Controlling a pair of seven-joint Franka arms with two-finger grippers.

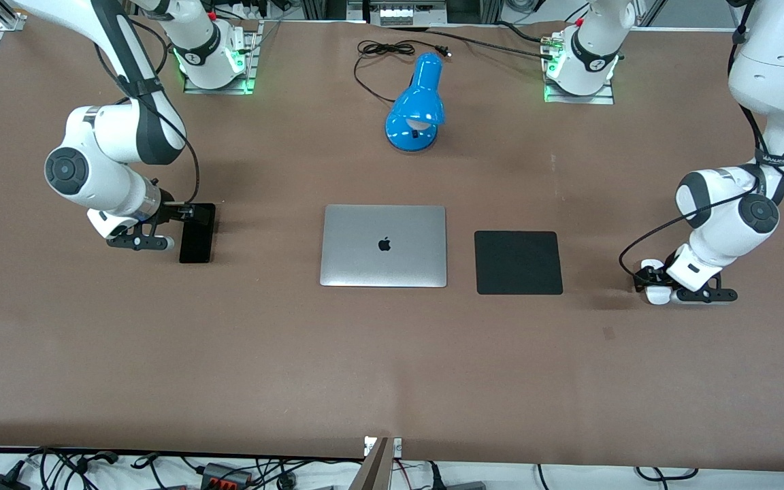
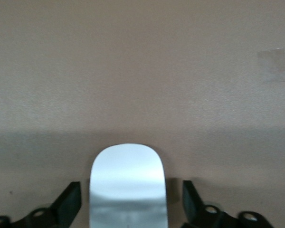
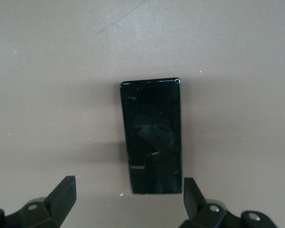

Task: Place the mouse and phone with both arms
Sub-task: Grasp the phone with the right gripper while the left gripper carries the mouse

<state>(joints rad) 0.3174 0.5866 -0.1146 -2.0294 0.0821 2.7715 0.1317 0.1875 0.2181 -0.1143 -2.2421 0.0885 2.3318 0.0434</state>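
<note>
Mouse point(image 2: 128, 185): white and glossy, lying on the brown table point(image 1: 392, 354) toward the left arm's end, well apart from the mouse pad; in the front view only bits of white show under the gripper.
Phone point(image 3: 152, 135): black, flat on the table toward the right arm's end, well apart from the laptop.
Left gripper point(image 2: 128, 209): low over the mouse, jaws spread wide with a finger point(image 2: 69, 204) on each side of it and a gap on both sides; no contact that I can see.
Right gripper point(image 3: 128, 202): high over the end of the phone, jaws wide, fingers point(image 3: 61, 194) still well above it.
Mouse pad point(image 1: 518, 262): black square, bare, just beside the laptop on the left arm's side.
Laptop point(image 1: 384, 246): silver, lid shut, mid-table.
Desk lamp point(image 1: 416, 105): blue, farther from the front camera than the laptop, its cord trailing toward the bases.
Step in hand: both arms look set for the pick, neither thing yet gripped.
Next move: probably close each pair of jaws squarely on its object; the phone is thin and lies flat, so the fingers must reach table level to catch its edges, and the slick mouse could slip if pinched off-centre.
</note>
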